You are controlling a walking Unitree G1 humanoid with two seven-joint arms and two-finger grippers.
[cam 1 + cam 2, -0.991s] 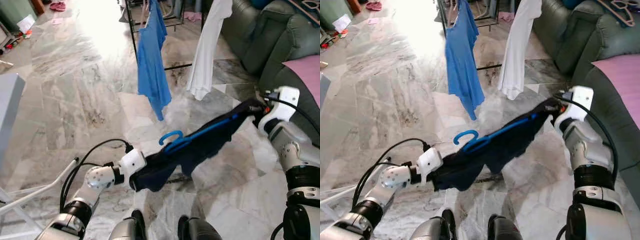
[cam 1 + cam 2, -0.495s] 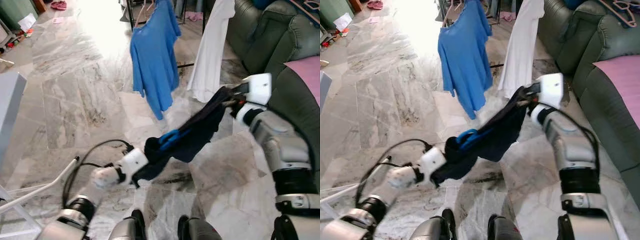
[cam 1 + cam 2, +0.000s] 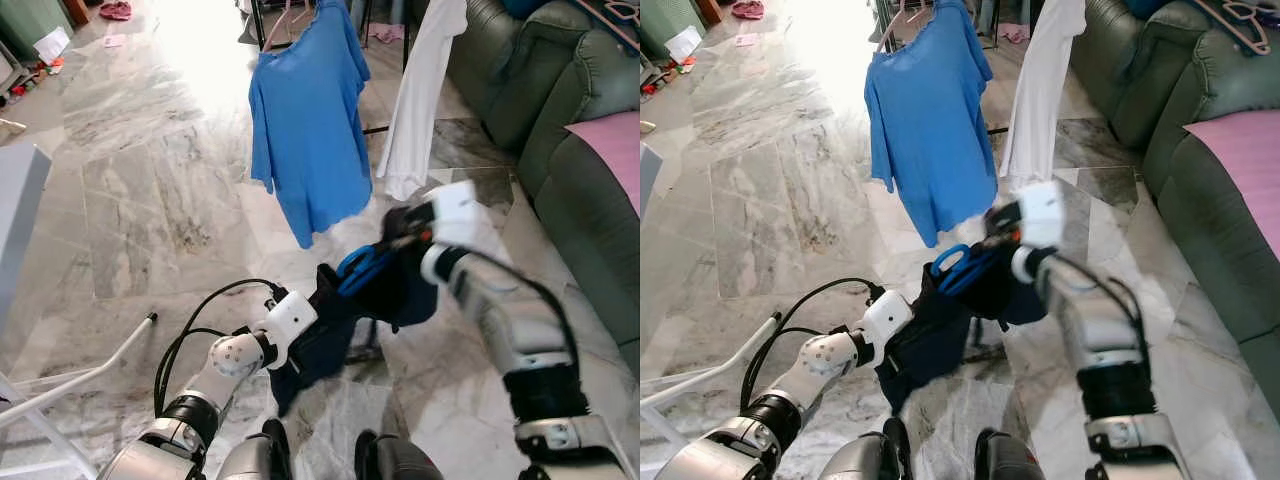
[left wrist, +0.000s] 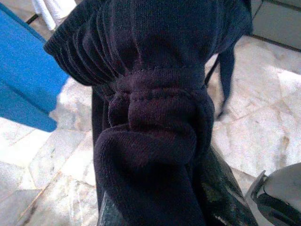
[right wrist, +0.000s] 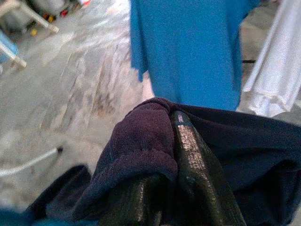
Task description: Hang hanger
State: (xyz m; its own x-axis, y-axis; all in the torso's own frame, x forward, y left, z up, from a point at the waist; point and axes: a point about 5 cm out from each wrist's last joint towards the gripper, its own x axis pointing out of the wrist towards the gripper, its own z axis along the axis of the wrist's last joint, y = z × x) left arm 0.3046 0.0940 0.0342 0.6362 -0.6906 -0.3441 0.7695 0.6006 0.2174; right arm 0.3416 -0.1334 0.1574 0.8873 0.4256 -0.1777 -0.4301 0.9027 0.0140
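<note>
I have the dark garment (image 3: 345, 310) bunched between both arms, its blue hanger (image 3: 358, 268) poking out on top at centre. My left gripper (image 3: 312, 318), at 7 o'clock, pinches one end of the cloth; my right gripper (image 3: 398, 232), at 1 o'clock, pinches the other. At 12 o'clock a blue shirt (image 3: 305, 130) and white cloth (image 3: 418, 95) hang above the marble floor (image 3: 130, 190).

Grey marble floor (image 3: 130, 200) is running across the room, with daylight glaring on it far ahead. A green sofa (image 3: 560, 100) is sitting along the right. A blue shirt (image 3: 305, 130) and a white garment (image 3: 420, 90) are hanging from a black rack (image 3: 262, 30). White tubing (image 3: 90, 365) is lying at the lower left.
</note>
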